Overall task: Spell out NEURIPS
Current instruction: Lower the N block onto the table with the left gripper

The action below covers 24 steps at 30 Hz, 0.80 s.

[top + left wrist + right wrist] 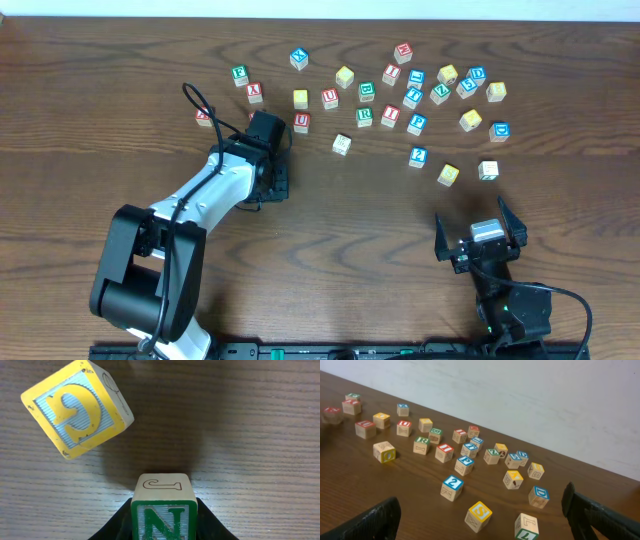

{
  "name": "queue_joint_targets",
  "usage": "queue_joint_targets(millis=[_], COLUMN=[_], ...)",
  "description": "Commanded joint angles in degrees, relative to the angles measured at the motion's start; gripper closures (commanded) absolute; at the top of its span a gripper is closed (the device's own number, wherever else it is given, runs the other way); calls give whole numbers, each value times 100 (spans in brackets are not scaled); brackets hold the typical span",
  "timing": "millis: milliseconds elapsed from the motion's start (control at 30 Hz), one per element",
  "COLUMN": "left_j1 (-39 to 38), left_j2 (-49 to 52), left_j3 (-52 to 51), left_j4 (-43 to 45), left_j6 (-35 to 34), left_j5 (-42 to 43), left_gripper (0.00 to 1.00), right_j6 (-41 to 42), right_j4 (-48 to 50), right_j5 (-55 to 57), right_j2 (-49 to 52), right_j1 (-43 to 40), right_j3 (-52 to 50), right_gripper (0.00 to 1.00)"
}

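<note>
A dark wooden table (pixel 90 50) carries perhaps two dozen scattered lettered cubes (pixel 390 115).

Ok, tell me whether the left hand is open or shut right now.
Shut on a cube: the left hand has the green N cube clamped between its black fingers in the wrist view.

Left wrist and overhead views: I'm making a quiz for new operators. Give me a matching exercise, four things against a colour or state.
Things:
1. N cube
2. G cube
3. I cube
4. right gripper

Colour or state:
a. open, holding nothing
b. red face
c. green face
d. yellow face

Pairs: 1-c, 2-d, 3-b, 4-a.
</note>
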Motion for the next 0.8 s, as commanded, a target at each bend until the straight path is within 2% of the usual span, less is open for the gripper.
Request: queue_joint_targets(millis=[0, 767], left_j1=[-4, -4], left_j2=[48, 136], left_j3=[-70, -70], left_j4=[-11, -9], left_j6=[13, 9], left_j5=[-98, -98], left_gripper=[83, 83], right_j6=[79, 79], right_j4=[-22, -22], right_j5=[44, 44], right_j2=[-31, -31], right_j1=[-72, -72], right_j3=[-13, -13], right_gripper=[1, 1])
